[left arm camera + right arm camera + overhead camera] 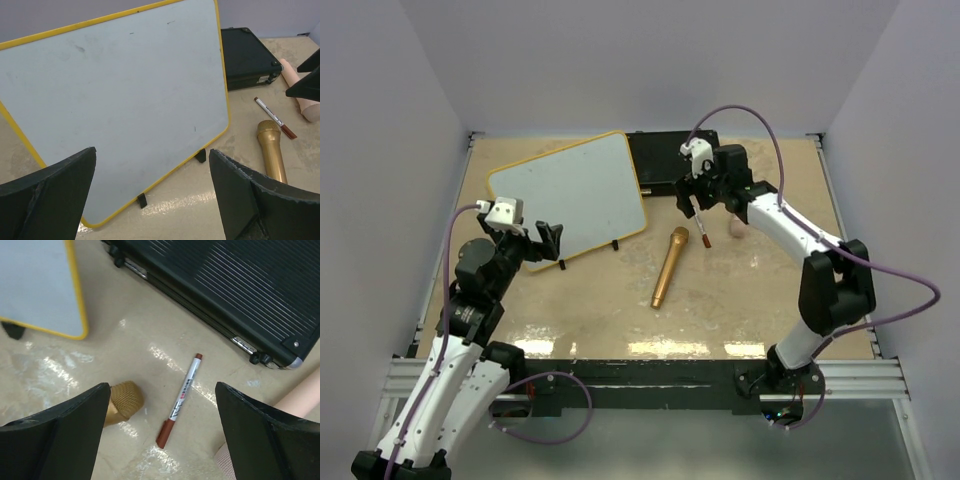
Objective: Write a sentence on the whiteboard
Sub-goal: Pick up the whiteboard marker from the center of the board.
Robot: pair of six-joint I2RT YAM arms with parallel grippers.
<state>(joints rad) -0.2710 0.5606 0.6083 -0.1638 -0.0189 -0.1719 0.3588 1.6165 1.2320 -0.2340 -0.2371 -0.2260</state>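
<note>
The whiteboard (570, 190) with a yellow frame stands tilted on small black feet at the back left. Its face (115, 90) is blank apart from faint specks; no sentence shows on it. Its corner also shows in the right wrist view (35, 285). A white marker with a brown cap (701, 226) lies on the table right of the board (275, 117). My right gripper (688, 198) is open and empty, hovering above the marker (180, 400), which lies between the jaws in the right wrist view (162, 386). My left gripper (545, 243) is open and empty at the board's near edge (152, 152).
A gold microphone (669, 266) lies just left of the marker (122, 400). A black case (665, 155) lies flat behind the board and the marker (225, 285). A pink cylinder (737, 226) lies right of the marker (300, 90).
</note>
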